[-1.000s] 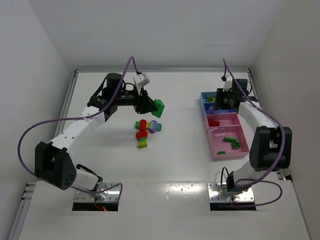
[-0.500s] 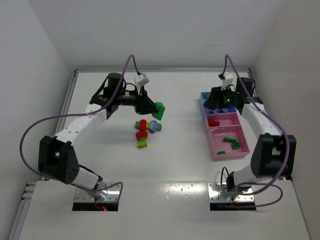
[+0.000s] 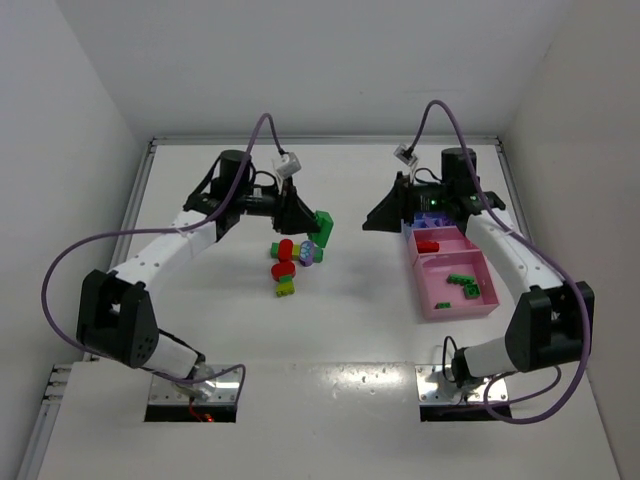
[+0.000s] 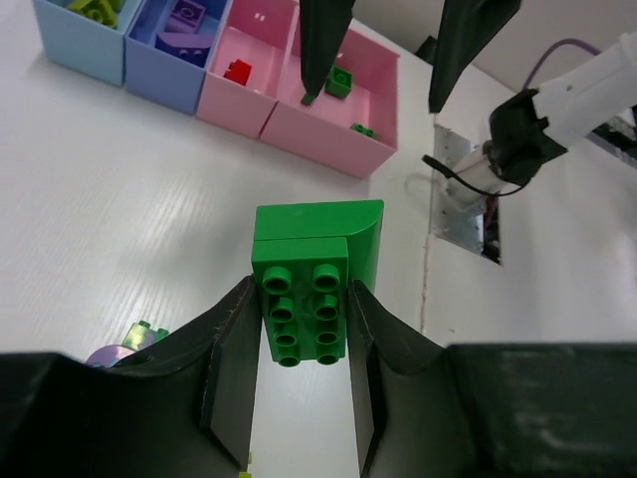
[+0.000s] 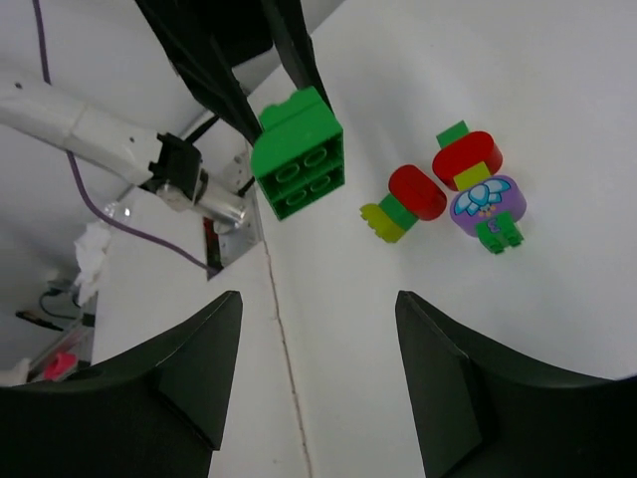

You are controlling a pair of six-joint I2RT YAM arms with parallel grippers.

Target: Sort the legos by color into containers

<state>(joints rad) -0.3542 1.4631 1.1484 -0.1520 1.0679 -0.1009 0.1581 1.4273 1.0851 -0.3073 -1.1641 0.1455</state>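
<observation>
Green brick [image 4: 304, 289] gripped in left jaws, mid-frame; right jaws spread; open counter [image 3: 370, 290] separates it from trays [image 3: 440, 298] at right.

top view was set high behind the rig, angled down over the whole table [image 3: 350, 330]. left wrist view was held close on a green brick [image 4: 317, 249], faced toward the trays [image 4: 323, 134]. right wrist view was faced the opposite way, from farther off; the same brick [image 5: 297, 154] was shared.
</observation>
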